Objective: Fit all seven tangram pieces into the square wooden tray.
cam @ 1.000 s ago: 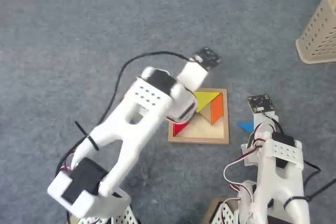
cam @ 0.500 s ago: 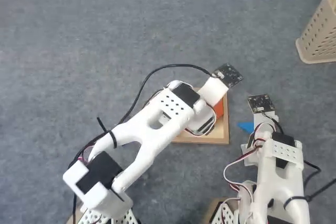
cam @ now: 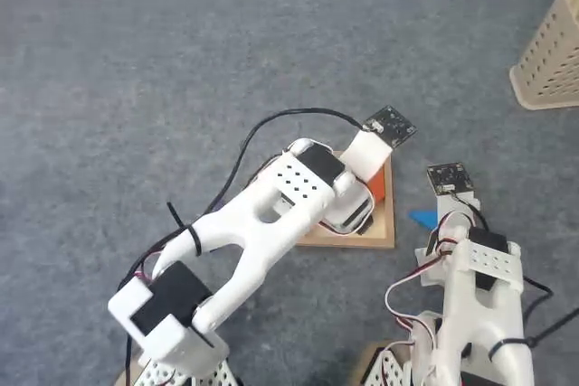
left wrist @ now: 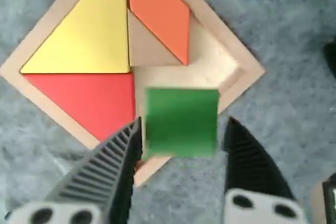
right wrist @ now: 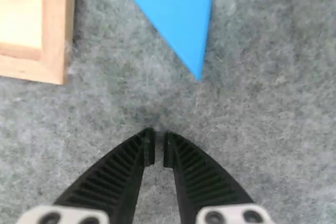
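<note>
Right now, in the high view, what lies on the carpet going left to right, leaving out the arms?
wooden tray → blue triangle → beige perforated container

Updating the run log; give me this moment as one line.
left gripper: at green square, above wooden tray | right gripper: shut, near blue triangle | in tray: yellow triangle, red triangle, orange parallelogram

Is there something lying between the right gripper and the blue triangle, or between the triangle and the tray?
Nothing visible: only bare carpet lies between the right gripper and the blue triangle, and between the triangle and the wooden tray. Over the tray's free corner, however, the left gripper hangs at the green square.
</note>
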Available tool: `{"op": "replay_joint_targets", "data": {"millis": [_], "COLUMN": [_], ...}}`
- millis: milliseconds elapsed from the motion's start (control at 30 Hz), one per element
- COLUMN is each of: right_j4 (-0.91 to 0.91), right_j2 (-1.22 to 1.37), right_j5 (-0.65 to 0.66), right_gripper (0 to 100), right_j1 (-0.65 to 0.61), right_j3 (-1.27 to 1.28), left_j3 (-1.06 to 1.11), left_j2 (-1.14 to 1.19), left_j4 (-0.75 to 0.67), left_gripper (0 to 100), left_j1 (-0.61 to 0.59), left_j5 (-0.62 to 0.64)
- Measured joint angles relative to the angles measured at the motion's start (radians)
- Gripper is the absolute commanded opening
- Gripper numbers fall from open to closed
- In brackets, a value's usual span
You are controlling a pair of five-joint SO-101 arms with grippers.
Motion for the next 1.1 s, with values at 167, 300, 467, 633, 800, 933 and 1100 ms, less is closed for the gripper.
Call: {"op": "replay_joint_targets", "data": {"millis": [167, 300, 467, 633, 800, 933, 1100], "right_j4": [0.000, 0.000, 0.000, 0.000, -0.002, -0.002, -0.002], "right_j2": [0.000, 0.000, 0.000, 0.000, 0.000, 0.000, 0.000], "right_j5": [0.000, 0.000, 0.000, 0.000, 0.000, 0.000, 0.000], "right_gripper": [5.5, 5.5, 5.5, 5.5, 5.5, 5.5, 5.5], "right_j1": [0.000, 0.000, 0.000, 0.000, 0.000, 0.000, 0.000], "right_j3": [0.000, 0.000, 0.000, 0.000, 0.000, 0.000, 0.000], "left_j3": [0.000, 0.000, 0.002, 0.077, 0.132, 0.130, 0.060], "left_j2": [0.000, 0.000, 0.000, 0.000, 0.000, 0.068, 0.167], "left_j4": [0.000, 0.000, 0.000, -0.046, -0.107, -0.117, -0.117], "left_gripper": [29, 29, 29, 29, 29, 29, 29], "left_j1": [0.000, 0.000, 0.000, 0.000, -0.029, -0.123, -0.193], "left_j5": [0.003, 0.003, 0.003, -0.014, -0.023, -0.048, -0.074]}}
